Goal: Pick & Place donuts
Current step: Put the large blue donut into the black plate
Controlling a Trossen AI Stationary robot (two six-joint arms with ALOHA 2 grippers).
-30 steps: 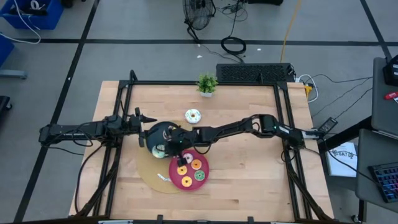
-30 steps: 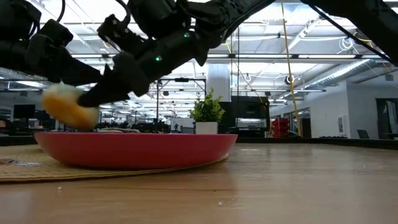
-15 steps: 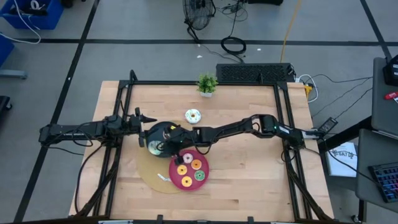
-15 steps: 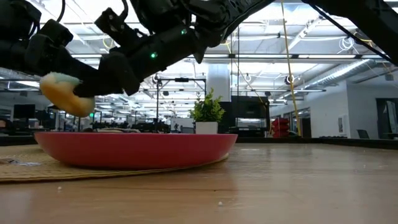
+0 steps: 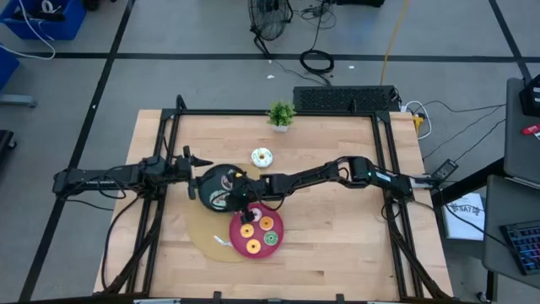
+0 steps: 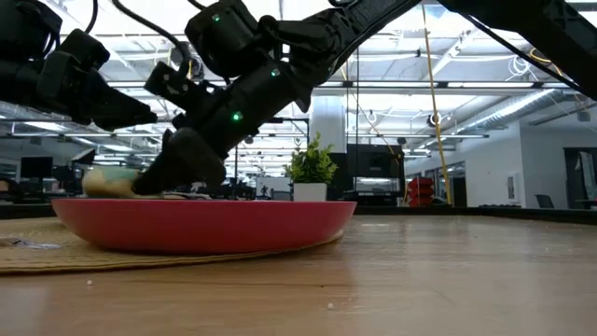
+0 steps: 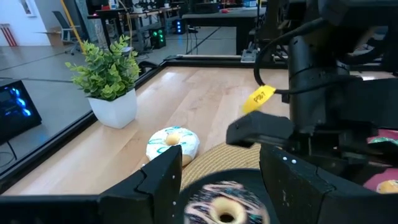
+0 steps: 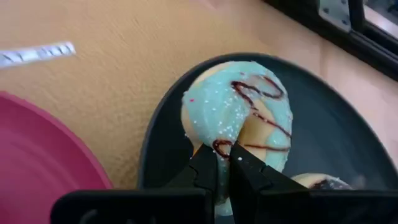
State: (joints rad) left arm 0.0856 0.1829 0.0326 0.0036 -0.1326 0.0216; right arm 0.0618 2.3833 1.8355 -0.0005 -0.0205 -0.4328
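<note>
**Ana:** Donuts first! Where is the small mint-blue donut with brown squiggles?

**Ben:** It sits over the round dark plate. The right gripper pinches it. The two dark fingers are squeezed tight on the ring's edge.

**Ana:** Is it down on the plate?

**Ben:** It is low over the plate. I cannot tell if it touches. From the table-level camera the donut peeks out behind the rim of the round pink plate.

**Ana:** Is anything else on the dark plate?

**Ben:** Yes, a dark-iced donut with pale stripes lies there. Its edge also shows right beside the mint one.

**Ana:** What does the left gripper do?

**Ben:** It hovers right at the dark plate's edge. Its fingers are spread apart and hold nothing.

**Ana:** And the pink plate?

**Ben:** From above, it lies just beside the dark plate, on a round tan mat. Five small donuts rest on it. Three are orange or yellow, one is green and one is pale.

**Ana:** Any more donuts?

**Ben:** One white donut with blue-green swirls lies alone on the wooden table. It is between the dark plate and the little green plant in a white pot.
</note>
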